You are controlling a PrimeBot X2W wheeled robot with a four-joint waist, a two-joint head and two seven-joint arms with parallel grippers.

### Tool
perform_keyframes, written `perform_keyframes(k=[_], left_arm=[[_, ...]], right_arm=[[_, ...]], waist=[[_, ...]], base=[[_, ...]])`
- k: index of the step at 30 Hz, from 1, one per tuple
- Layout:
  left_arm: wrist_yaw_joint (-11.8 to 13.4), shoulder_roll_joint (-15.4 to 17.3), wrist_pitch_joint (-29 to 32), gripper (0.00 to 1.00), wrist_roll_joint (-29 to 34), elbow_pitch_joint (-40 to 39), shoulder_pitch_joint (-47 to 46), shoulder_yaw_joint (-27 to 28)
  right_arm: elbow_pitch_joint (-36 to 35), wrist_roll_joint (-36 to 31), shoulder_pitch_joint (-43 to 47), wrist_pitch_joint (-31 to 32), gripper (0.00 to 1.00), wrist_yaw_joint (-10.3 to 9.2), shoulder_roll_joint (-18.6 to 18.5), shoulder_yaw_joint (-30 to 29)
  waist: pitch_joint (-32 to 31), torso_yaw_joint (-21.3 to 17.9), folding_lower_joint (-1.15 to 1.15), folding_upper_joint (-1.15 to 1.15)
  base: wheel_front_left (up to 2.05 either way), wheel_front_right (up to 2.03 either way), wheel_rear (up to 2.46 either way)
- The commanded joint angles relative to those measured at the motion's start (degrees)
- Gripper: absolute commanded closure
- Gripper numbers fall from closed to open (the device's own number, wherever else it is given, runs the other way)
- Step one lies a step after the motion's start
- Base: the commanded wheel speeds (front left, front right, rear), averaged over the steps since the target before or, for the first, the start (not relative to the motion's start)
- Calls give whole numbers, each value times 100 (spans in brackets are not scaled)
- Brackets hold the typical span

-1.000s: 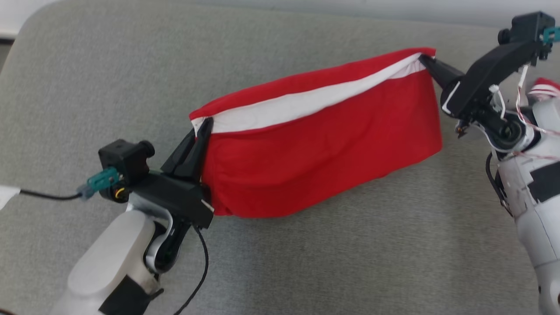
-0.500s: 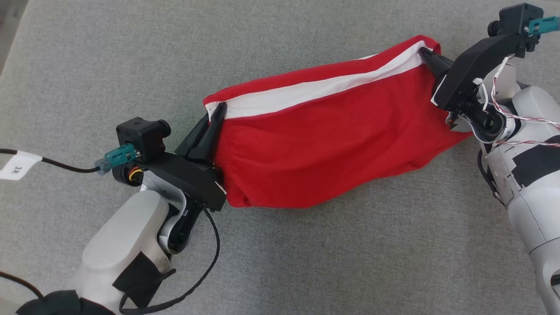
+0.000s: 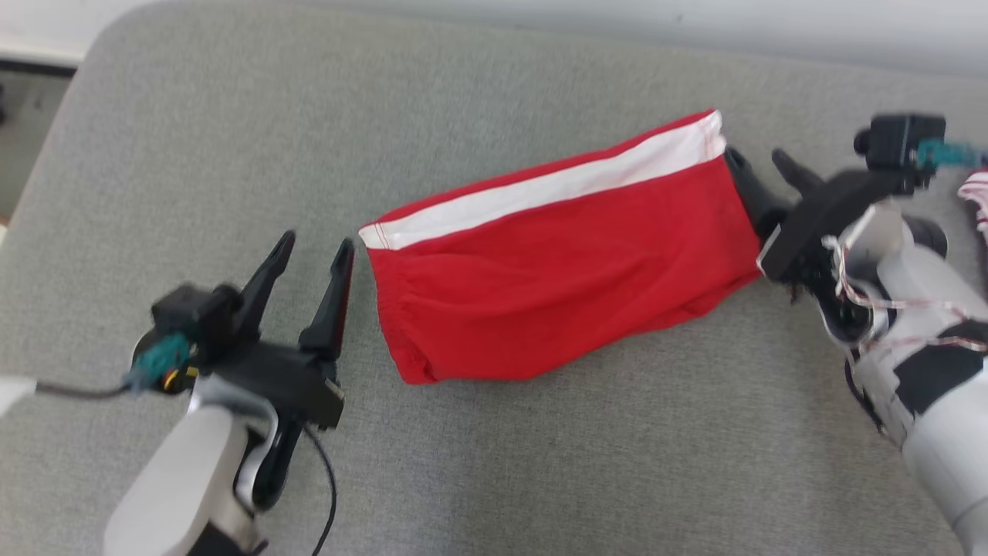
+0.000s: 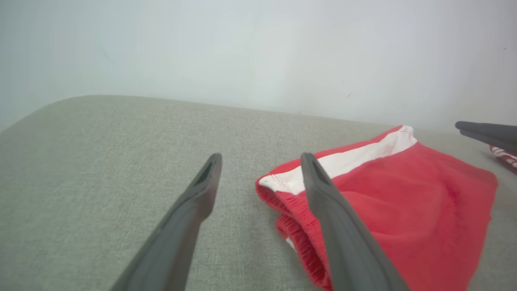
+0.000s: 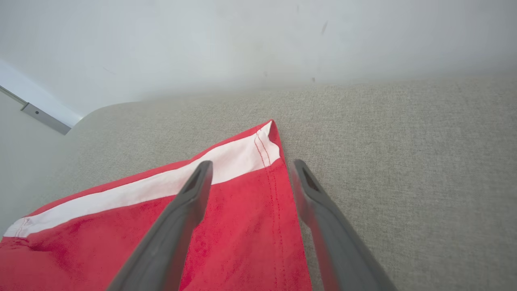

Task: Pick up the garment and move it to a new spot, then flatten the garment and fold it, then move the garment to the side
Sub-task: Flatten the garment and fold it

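**Red garment [image 3: 563, 286] lies on the grey cushion [image 3: 540, 463] with nothing holding it**

The red garment lies flat on the big grey cushion, a bit right of the middle in the head view. It is a long shape that slants up toward the right. A white band [image 3: 556, 184] runs along its far edge. The near edge is a little puffy.

The left gripper [image 3: 318, 241] is just beside the left end of the garment. Its two dark fingers are spread apart with nothing between them, and they do not touch the cloth. In the left wrist view one finger stands in front of the garment's corner and hides a bit of it.

The right gripper [image 3: 755, 154] is at the right end. Its fingers are spread apart too and hold nothing. One finger is right against the garment's edge; I cannot tell if it touches. In the right wrist view that finger is over the red cloth and the other is over bare cushion.

A pale wall [image 4: 242, 48] stands behind the cushion. A small striped cloth [image 3: 974, 193], red and white, peeks in at the far right, behind the right arm. A black cable [image 3: 333, 486] hangs from the left arm, with a green plug [image 3: 158, 361] at the wrist and a white tag [image 3: 11, 390] at the left edge. A bit of floor [image 3: 23, 139] shows past the cushion's round corner.
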Motion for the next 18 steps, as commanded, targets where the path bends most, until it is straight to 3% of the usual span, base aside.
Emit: perform_keyframes(k=[1,8,18], left_arm=[[55,-1,-16,0,164,-102,202,123],[187,-292,-15,0,1196,-1092,1478,1187],[199,-783,-15,0,2411,-1998,2735,2079]], right_arm=[[-47,54,136,-102,0,4,-53,49],[-295,332,933,-785,0,4,-273,360],[-244,541,1745,-1437,0,4,-282,537]], waist=[[-325,-135,1,0],[-675,-257,1,0],[-908,-258,1,0]], base=[[0,0,0],[0,0,0],[0,0,0]])
